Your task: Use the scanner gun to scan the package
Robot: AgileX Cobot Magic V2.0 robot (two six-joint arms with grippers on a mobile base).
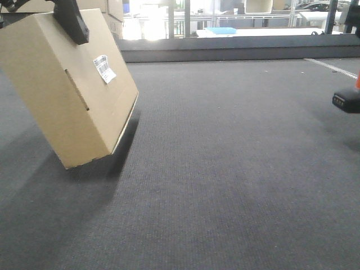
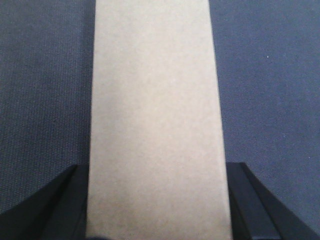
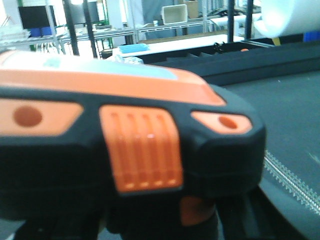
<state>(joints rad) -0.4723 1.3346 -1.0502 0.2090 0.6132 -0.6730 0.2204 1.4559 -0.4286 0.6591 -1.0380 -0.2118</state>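
Observation:
The package (image 1: 64, 90), a flat tan cardboard box, hangs tilted at the left, and its white barcode label (image 1: 104, 68) and dark slit face the middle. Its lowest edge is at or just above the grey carpet. My left gripper (image 1: 70, 19) is shut on its top edge. In the left wrist view my left gripper (image 2: 157, 167) has a black finger pressed on each side of the package's narrow face (image 2: 155, 100). The scanner gun (image 3: 135, 145), black and orange, fills the right wrist view, with my right gripper (image 3: 160, 222) shut on it. Its black foot (image 1: 347, 101) shows at the far right edge.
Grey carpet (image 1: 225, 169) covers the work surface between the two arms. A dark raised ledge (image 1: 236, 52) runs along the back. Bigger cardboard boxes (image 1: 114, 14) stand at the back left. Shelving and a white table (image 1: 264, 32) lie beyond the ledge.

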